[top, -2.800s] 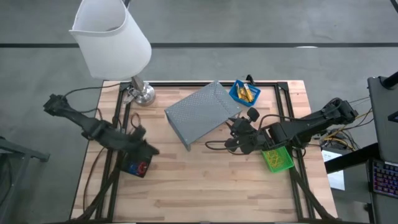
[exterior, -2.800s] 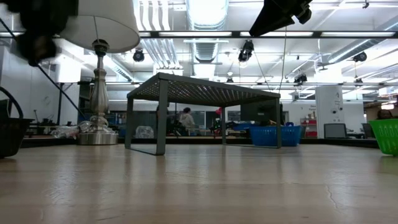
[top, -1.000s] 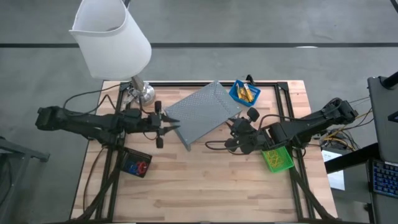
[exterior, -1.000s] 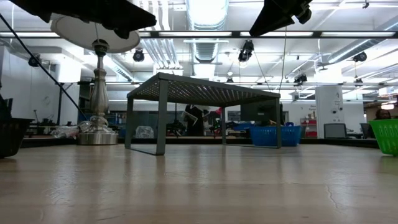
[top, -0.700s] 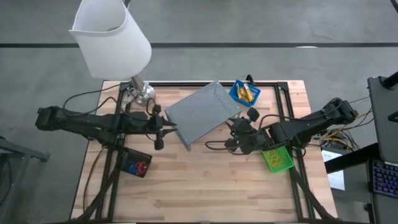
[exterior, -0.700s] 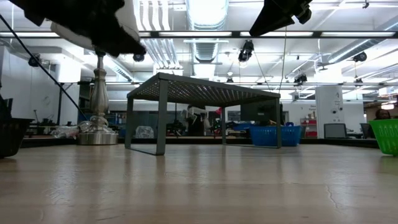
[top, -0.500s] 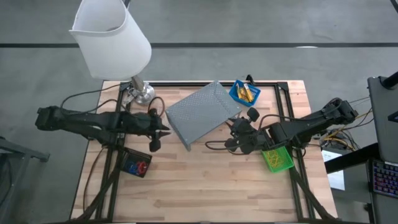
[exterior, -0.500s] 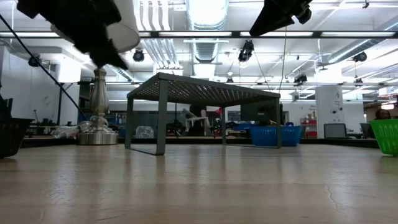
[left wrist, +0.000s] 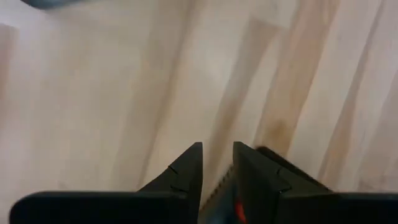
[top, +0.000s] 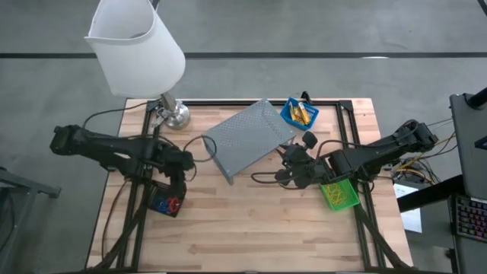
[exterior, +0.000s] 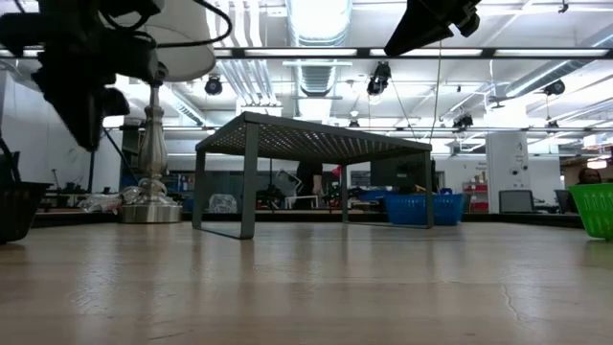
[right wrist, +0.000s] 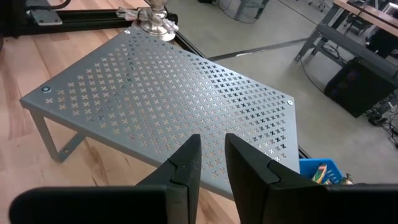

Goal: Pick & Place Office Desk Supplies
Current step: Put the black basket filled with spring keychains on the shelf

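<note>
Overhead, three small square bins stand on the wooden table; the black bin sits near the left edge, the blue bin at the far edge towards the right corner, and the green bin at the right edge. Two loops lie in the black bin, one blue loop and one red loop, side by side; the blue bin holds a cluster of yellow pieces, too bunched to count; the green bin shows yellowish marks inside, which cannot be made out.

One grey perforated shelf stands on legs near the middle of the far edge, set at an angle; one lamp with a white shade rises from its metal base at the far left corner.

Two arms reach over the table; the left gripper hangs over the black bin's far edge, its two fingers close together with a narrow gap and nothing seen between them; a dark corner of the bin and a spot of red show just past the fingertips in the left wrist view. The right gripper waits by the shelf's right end, beside the green bin, its fingers likewise nearly together and empty, pointing across the shelf top.
</note>
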`<action>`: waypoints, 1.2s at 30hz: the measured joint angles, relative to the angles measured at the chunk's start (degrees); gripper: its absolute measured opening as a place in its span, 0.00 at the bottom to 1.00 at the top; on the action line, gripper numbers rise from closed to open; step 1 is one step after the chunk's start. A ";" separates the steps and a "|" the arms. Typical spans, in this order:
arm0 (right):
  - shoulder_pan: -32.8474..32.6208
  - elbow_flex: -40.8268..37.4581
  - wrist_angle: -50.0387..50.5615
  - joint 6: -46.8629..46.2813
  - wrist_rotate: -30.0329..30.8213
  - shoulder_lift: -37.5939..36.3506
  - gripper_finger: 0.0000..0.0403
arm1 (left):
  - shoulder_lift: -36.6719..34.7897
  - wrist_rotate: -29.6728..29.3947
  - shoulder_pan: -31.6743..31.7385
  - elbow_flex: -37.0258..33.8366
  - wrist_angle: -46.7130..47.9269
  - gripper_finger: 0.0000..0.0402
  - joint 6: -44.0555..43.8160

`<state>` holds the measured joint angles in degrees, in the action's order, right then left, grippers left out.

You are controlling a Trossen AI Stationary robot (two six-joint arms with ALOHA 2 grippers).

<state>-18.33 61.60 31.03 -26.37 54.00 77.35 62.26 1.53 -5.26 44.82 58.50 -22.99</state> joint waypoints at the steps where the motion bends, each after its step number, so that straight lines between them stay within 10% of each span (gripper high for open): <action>1: 0.00 0.00 0.01 0.00 -0.02 0.00 0.17 | 0.95 0.65 -0.82 -0.12 0.21 0.24 0.00; 36: 0.00 0.00 0.01 0.00 0.00 0.00 0.17 | 8.09 2.13 -10.89 -5.24 -2.78 0.24 7.59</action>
<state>-18.33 61.60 31.04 -26.37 54.00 77.35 70.35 3.66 -16.14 39.59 55.72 -15.40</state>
